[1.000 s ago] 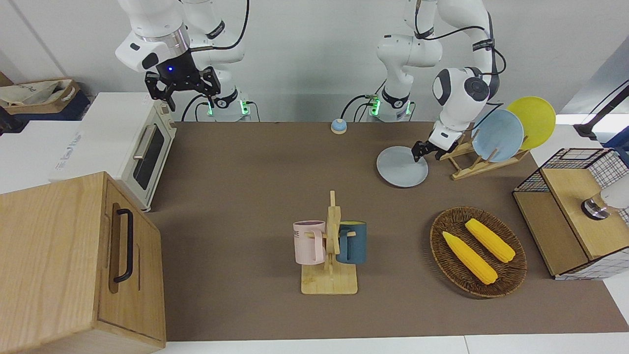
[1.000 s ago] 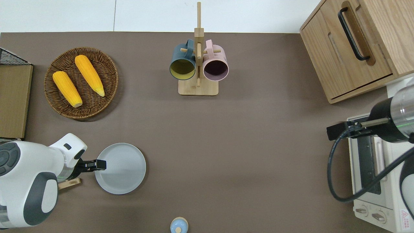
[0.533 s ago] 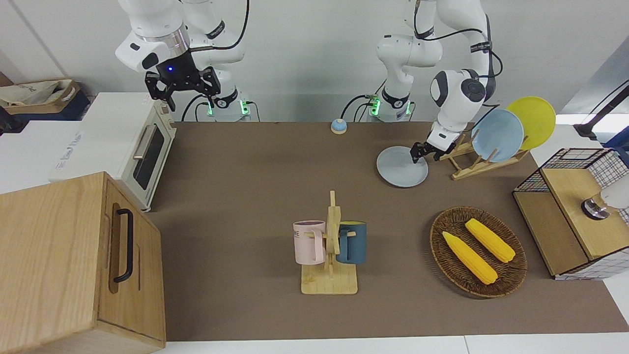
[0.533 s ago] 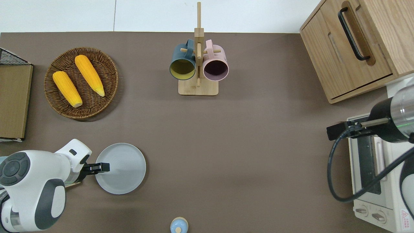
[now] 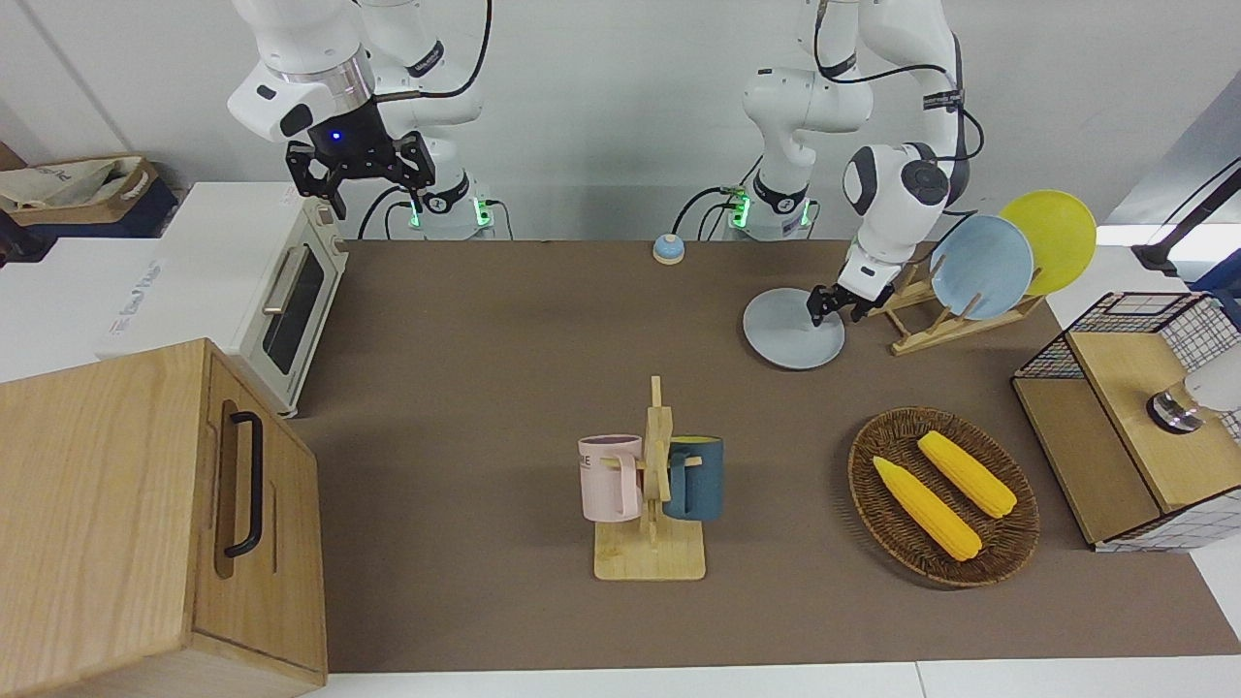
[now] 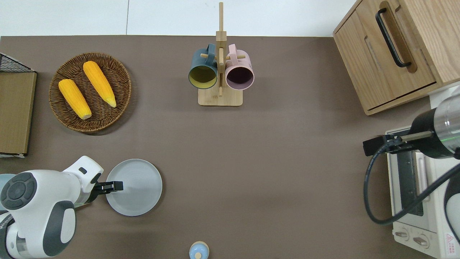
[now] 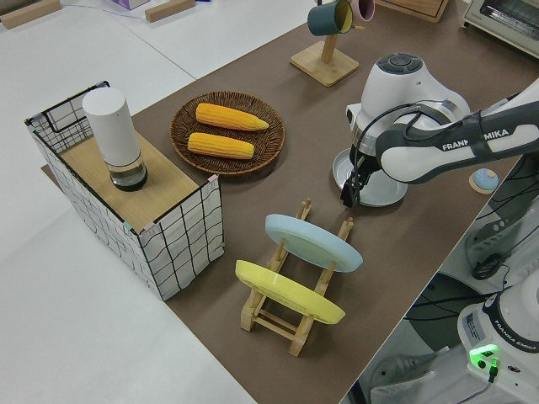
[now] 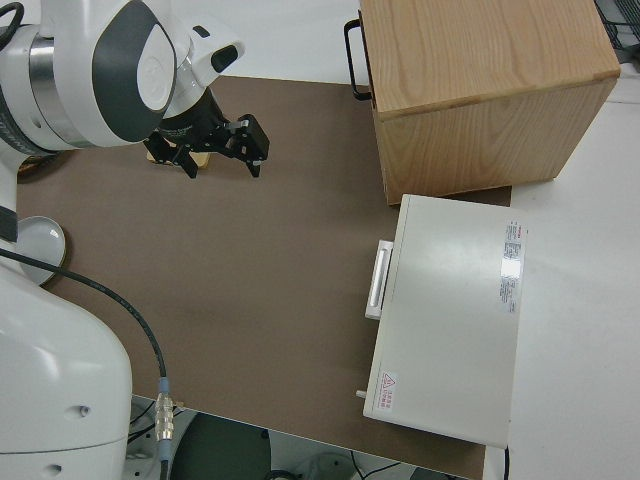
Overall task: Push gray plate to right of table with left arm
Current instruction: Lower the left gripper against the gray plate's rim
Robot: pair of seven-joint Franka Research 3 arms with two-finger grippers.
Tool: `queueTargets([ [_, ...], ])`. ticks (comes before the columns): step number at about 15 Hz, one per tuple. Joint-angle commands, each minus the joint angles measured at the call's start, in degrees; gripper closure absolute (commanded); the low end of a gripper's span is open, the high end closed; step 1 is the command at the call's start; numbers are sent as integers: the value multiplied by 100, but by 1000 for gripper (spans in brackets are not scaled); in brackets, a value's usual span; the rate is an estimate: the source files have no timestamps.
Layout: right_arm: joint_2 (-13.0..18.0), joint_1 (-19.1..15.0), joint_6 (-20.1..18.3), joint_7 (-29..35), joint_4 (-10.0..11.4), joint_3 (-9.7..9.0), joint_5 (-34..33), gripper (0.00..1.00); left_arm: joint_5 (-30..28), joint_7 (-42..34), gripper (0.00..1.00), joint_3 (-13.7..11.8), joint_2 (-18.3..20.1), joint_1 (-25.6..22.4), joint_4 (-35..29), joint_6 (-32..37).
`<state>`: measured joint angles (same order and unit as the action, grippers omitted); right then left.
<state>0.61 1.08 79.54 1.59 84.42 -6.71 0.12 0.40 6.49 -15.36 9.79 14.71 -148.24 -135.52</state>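
The gray plate (image 5: 787, 334) (image 6: 138, 187) (image 7: 381, 192) lies flat on the brown table (image 5: 485, 388), toward the left arm's end and close to the robots. My left gripper (image 5: 834, 308) (image 6: 109, 186) (image 7: 348, 198) is down at the plate's rim on the side toward the wooden plate rack. It looks open, with one finger over the plate and the other just outside the rim. It holds nothing. The right arm is parked, its gripper (image 5: 373, 184) (image 8: 220, 160) open and empty.
A wooden rack (image 5: 936, 325) with a sky-blue and a yellow plate stands right beside the left gripper. A wicker basket (image 5: 873, 504) of corn, a mug stand (image 5: 652, 557), a small bell (image 5: 667, 249), a toaster oven (image 5: 291, 291) and a wooden cabinet (image 5: 145, 514) also stand on the table.
The left gripper has crept a little farther over the plate toward the right arm's end, and the arm's elbow has shifted. The plate has not moved.
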Motion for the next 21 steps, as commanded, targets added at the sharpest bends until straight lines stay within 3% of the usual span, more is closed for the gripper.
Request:
queueTargets([
  [1,36,-117,-70,8,-22,-85,59,17,56,98,410,-11,32,-3,-109,-168],
  [4,36,-117,-70,8,-22,-85,59,17,56,107,646,-11,23,5,-109,-168],
  [7,36,-117,-70,-1,-22,-77,59,17,56,204,999,-11,15,5,-109,-168],
  [21,36,-117,-70,-1,-22,-85,59,17,56,510,1000,68,32,75,-109,-80],
])
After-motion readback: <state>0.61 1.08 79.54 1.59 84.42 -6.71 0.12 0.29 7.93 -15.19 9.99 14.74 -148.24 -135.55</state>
